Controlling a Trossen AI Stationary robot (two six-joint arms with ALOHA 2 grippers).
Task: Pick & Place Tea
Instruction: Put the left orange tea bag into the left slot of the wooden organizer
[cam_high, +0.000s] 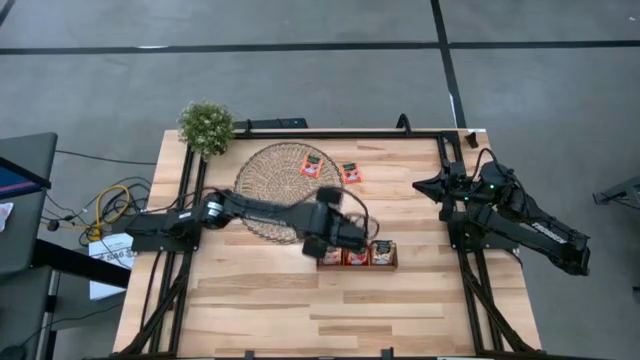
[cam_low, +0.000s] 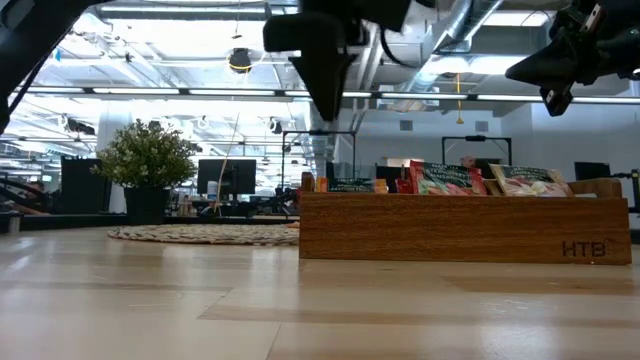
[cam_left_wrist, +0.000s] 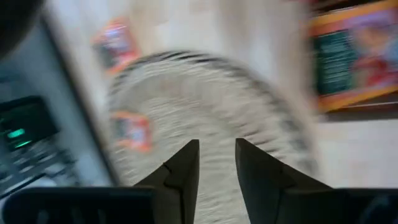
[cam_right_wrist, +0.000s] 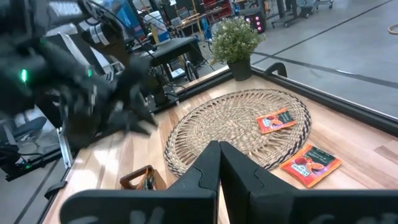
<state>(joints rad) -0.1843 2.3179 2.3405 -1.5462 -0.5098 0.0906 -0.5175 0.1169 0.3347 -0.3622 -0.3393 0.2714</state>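
Overhead: left gripper (cam_high: 322, 247) above wooden tray (cam_high: 357, 256), which holds sachets; two red sachets left, one on woven mat (cam_high: 311, 165), one beside it on table (cam_high: 351, 173)

Left wrist: fingers (cam_left_wrist: 180, 171) apart, empty

Right wrist: right gripper (cam_right_wrist: 219, 163) idle, fingers together

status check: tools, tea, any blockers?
Left tool open, empty, above the tray's left end. Right tool shut, parked at right edge. Two sachets out: one on mat, one beside it. Nothing blocking.
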